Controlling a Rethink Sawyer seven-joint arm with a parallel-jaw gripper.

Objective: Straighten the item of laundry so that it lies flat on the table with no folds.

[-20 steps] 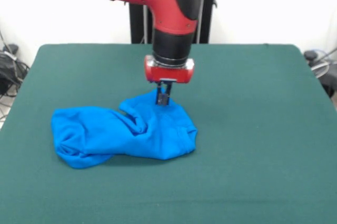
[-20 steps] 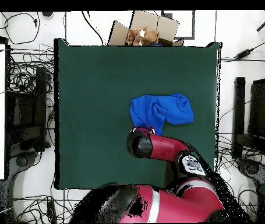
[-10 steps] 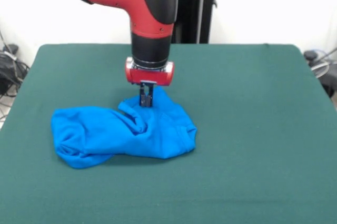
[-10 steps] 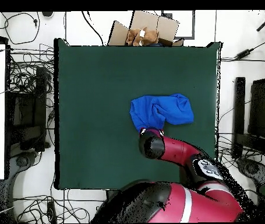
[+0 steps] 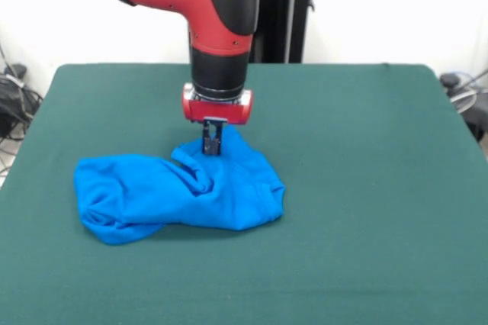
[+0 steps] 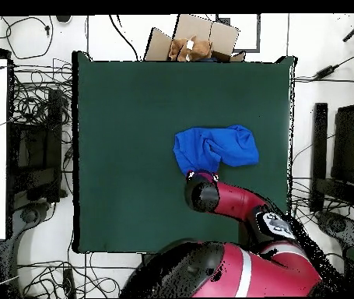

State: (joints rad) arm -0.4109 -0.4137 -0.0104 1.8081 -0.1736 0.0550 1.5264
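Your gripper (image 5: 212,147) hung at the shirt's (image 5: 179,191) upper edge, frame centre, fingers close together; whether it pinched cloth, I couldn't tell. The shirt lay bunched on the table (image 5: 366,188). You were likely at the grasping step; next, pull the fold outward.

I find no legible text, label, brand, number or sign on anything in either of my views.

The item of laundry (image 5: 179,191) lay bunched on the table (image 5: 366,188), left of centre in the front view. The gripper (image 5: 212,146) stood at its far edge, touching the fabric.
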